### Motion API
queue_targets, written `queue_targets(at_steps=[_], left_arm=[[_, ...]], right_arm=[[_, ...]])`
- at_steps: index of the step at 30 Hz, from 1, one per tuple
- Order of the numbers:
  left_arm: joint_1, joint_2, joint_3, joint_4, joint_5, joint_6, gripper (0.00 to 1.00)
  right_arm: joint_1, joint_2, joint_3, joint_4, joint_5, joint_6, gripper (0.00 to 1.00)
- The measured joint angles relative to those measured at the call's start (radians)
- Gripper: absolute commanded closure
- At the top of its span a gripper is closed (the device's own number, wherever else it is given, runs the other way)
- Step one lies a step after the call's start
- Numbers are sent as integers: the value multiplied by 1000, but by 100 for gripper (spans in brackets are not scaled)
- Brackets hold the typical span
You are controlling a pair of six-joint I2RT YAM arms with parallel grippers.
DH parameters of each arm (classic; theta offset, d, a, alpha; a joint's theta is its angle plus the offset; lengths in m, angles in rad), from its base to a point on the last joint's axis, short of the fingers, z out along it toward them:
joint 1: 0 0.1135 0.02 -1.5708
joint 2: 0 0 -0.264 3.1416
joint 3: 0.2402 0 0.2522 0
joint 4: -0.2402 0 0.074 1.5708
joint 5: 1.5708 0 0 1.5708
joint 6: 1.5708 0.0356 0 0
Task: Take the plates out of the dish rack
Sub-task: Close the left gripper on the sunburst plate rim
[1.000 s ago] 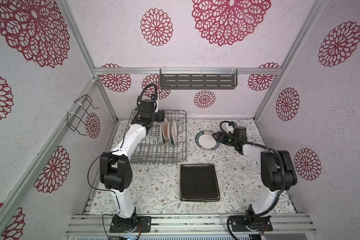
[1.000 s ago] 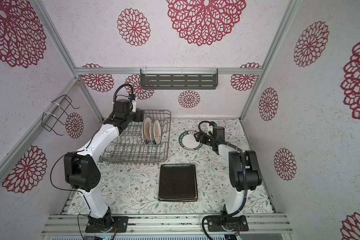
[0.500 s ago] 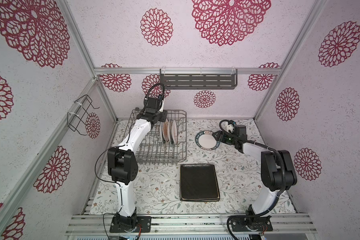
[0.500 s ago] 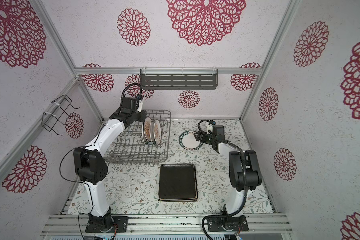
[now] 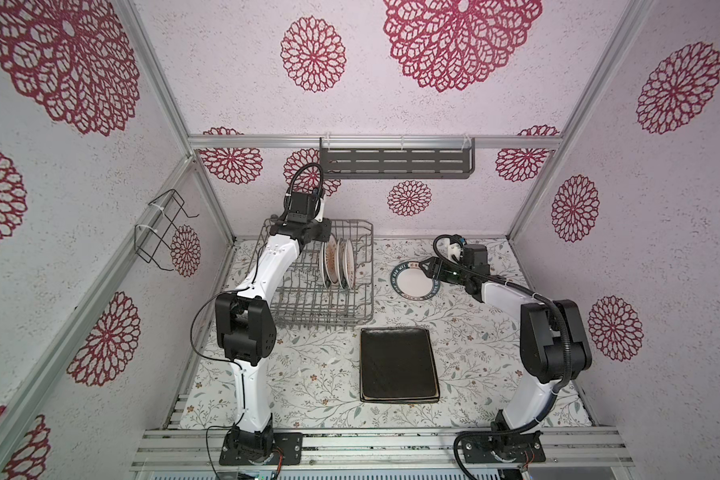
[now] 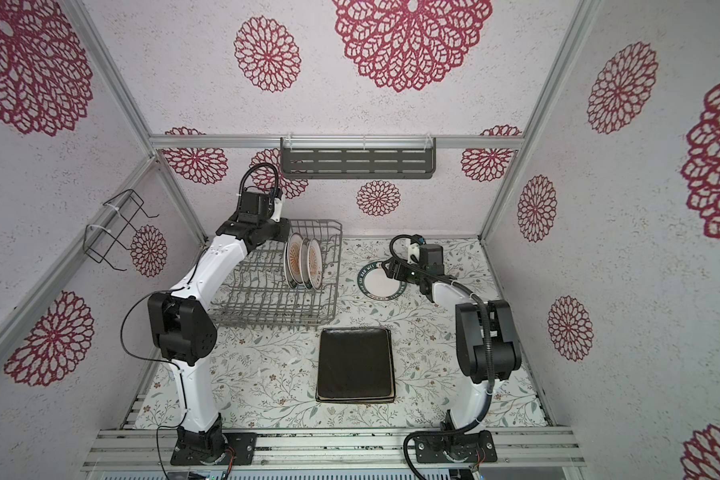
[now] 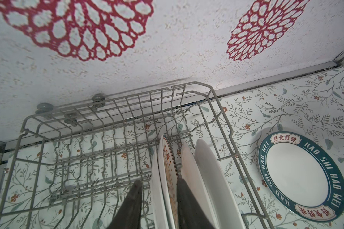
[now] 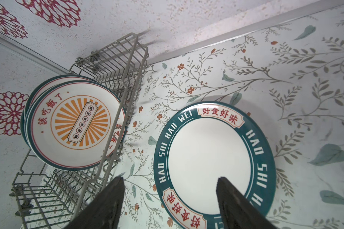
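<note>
left gripper (image 7: 158, 181) is up over the rack (image 7: 224, 126), at the end nearest the back wall. its fingers (image 7: 131, 200) straddle one end of the row of plates (image 7: 211, 178) standing on edge between the tines. looks like two rims sit between them, hard to be sure. the jaws are only part way apart. there's a sliver of gap between one finger and the nearest plate back, so it's not clamped on anything as far as i can see. the other finger sits right against a plate face, can't tell if it's pressing.

right gripper (image 8: 170, 178) is spread wide with nothing in it. it hangs over the rim of the round plate (image 8: 211, 164), the one with the teal lettered border. that plate lies flat on the table (image 8: 306, 99) just beside the rack, on the right arm's side. one finger is over the plate and the other is over bare table. whether either touches, can't tell.

further out in both top views, a dark plate (image 5: 398, 363) lies flat on the table in front of the rack, close to its front corner. it tops a small stack, with lighter edges of others showing under it.

grey shelf (image 5: 395, 162) is up on the back wall, and a black wire holder (image 5: 159, 232) is on the left wall.
</note>
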Motion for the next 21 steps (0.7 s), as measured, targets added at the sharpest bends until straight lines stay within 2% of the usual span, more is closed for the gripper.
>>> queue_targets(at_steps=[21], left_arm=[[2,103,72,-55,39,-6,79]], right_arm=[[7,0,0,-4,0,0,25]])
